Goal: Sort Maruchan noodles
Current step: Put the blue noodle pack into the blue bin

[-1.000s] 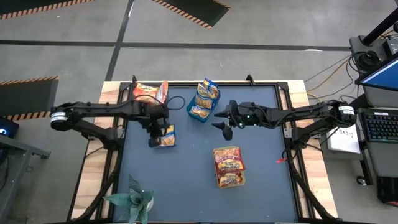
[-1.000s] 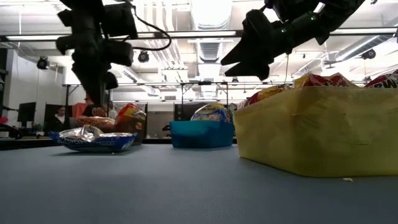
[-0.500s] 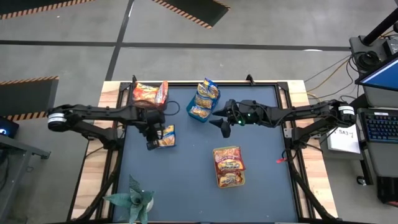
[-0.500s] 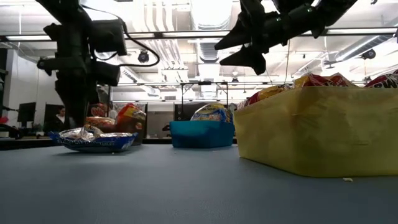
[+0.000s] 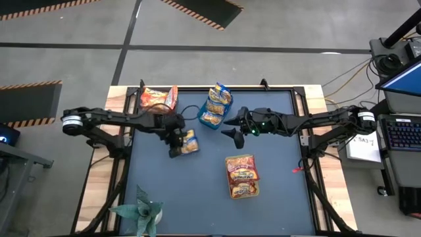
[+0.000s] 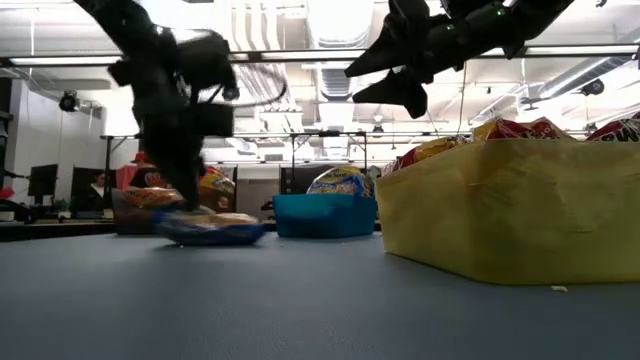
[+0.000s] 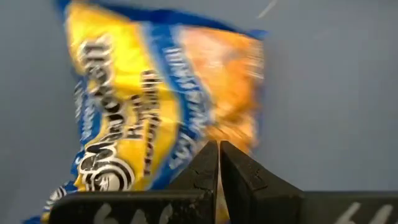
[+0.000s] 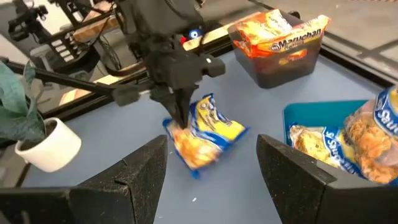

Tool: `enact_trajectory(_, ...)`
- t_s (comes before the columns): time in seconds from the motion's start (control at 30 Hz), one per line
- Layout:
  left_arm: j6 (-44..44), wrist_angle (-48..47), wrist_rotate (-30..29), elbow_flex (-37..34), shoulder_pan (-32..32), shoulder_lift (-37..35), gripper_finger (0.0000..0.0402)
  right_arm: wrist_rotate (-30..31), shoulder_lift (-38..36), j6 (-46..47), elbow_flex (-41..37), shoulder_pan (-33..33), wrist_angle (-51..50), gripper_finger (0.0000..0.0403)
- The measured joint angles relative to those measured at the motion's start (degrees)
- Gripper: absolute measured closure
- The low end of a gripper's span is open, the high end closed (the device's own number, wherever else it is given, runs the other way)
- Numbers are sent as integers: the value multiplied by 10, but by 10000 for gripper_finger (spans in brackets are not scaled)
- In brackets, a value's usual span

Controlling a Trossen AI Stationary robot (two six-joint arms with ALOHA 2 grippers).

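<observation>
On the table's left half, my left jaws are pressed together, their tips touching a blue-and-yellow packet that lies on the table. My left wrist view shows its print: "Maruchan" in dark letters on yellow, with a round logo; the smaller lettering is too blurred to read. From the right wrist view, the same packet looks crumpled under the left arm's tip, and a dark bin beyond holds orange packets reading "Maruchan". My right jaws stand apart, holding nothing, hanging above the table just beside the blue bin, which carries more blue-and-yellow packets. The high and low views show red packets in the yellow-green bin nearer the front; the low view shows that bin's wall large at the right. A potted plant stands at the front left corner.
</observation>
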Motion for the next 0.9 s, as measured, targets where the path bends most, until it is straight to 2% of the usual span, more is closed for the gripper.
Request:
enact_trajectory(0.07, 12, 7, 21, 20, -5, -1, 401, 0, 0, 17, 0, 0, -2, 168)
enact_trajectory(0.23, 55, -34, 26, 54, -18, -25, 401, 0, 0, 65, 0, 0, -5, 168)
enact_trajectory(0.4, 65, -31, 17, 44, -25, -39, 401, -1, 17, 102, 5, 4, -5, 168)
enact_trajectory(0.63, 55, 11, 5, 4, -26, -32, 402, -50, 121, 122, 72, 8, -20, 168)
enact_trajectory(0.9, 38, 68, -15, -51, -25, -33, 402, -49, 244, 148, 209, 7, -198, 168)
